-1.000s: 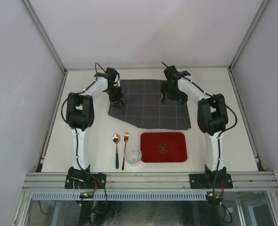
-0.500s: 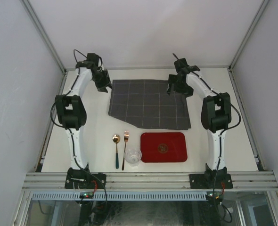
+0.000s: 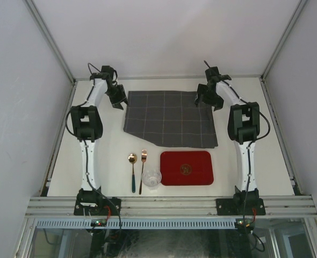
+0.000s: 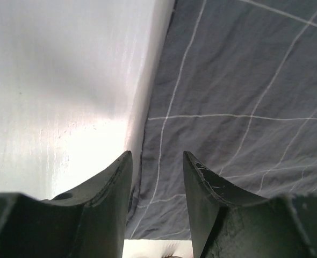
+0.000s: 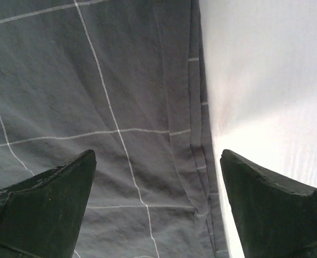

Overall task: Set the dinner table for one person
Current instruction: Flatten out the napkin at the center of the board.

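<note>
With the left fingers (image 4: 110,188) part-open and the right fingers (image 5: 51,193) wide, both empty above the dark grey checked cloth (image 3: 169,118) on the off-white tabletop (image 3: 266,156), a shallow pinch could bunch it.

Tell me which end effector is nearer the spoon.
Left. The left end effector is over the far-left corner of the cloth, beyond the spoon; the right end effector is over its far-right corner.

Setting: robot test cell, laboratory;
Enclosure: white panel walls (image 3: 19,107) on three sides, framed by aluminium posts (image 3: 52,45);
Work surface: off-white tabletop (image 3: 266,156) edged by an aluminium rail (image 3: 169,204);
Fixtures: left arm (image 3: 87,156) and right arm (image 3: 246,164) bolted to that rail, slotted cable duct (image 3: 164,222) below
</note>
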Motion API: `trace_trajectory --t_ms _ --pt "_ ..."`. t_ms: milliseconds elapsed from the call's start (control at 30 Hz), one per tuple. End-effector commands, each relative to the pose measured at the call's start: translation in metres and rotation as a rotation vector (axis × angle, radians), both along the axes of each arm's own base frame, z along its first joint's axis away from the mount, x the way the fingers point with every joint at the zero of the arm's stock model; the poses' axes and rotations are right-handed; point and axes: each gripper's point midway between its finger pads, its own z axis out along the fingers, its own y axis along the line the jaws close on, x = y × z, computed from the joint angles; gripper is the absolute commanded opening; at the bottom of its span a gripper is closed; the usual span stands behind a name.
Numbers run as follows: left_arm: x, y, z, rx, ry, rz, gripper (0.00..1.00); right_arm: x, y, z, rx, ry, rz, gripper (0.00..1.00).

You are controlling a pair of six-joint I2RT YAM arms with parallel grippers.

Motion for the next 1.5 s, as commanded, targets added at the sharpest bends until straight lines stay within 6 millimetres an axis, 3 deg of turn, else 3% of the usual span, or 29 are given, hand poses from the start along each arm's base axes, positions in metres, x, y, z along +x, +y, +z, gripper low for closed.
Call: trace_trajectory --t_ms 0,700,1100,1200,1267,1367,1467 --pt "0.011 -0.003 0.021 -0.042 -0.049 0.009 0.48 0.025 0.006 0.014 0.040 -0.077 0.018 0.99" --pt "0.013 -0.004 -0.003 -0.063 -0.009 0.018 0.49 0.036 -0.013 -0.004 0.015 -0.056 -0.021 0.99" --pt "0.004 -0.012 -0.020 -0.082 0.052 -0.002 0.46 0.041 -0.009 -0.020 0.052 -0.037 -0.004 0.99" --pt "0.001 -0.016 -0.023 -0.084 0.063 -0.014 0.41 0.042 -0.005 -0.024 0.068 -0.032 0.006 0.93" --pt "-0.001 -0.019 -0.025 -0.084 0.071 -0.017 0.29 0.043 -0.004 -0.026 0.084 -0.029 0.011 0.85" --pt "-0.002 -0.024 -0.028 -0.095 0.080 -0.025 0.11 0.043 -0.002 -0.032 0.108 -0.018 0.011 0.67" --pt "-0.003 -0.026 -0.030 -0.104 0.087 -0.024 0.05 0.043 -0.002 -0.037 0.124 -0.006 0.011 0.50"
